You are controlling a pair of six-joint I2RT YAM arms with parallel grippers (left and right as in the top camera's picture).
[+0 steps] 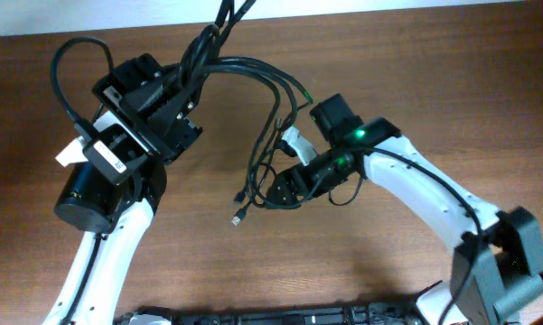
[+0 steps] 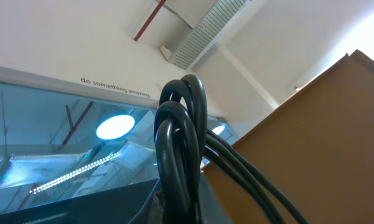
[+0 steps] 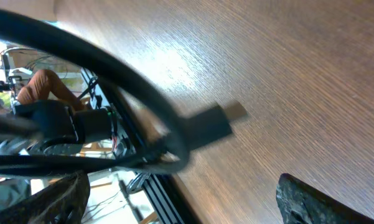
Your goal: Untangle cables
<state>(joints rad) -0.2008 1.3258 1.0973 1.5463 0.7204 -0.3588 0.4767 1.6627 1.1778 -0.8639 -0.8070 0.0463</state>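
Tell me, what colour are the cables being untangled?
Black and glossy. The cables show best in the left wrist view, looped close to the camera.

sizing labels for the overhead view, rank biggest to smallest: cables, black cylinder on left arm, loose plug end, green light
1. cables
2. black cylinder
3. plug end and green light: both tiny, too alike to rank

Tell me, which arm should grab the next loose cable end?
Probably right: the right gripper is open beside the loose plug ends, while the left gripper is shut on the cables, holding them up.
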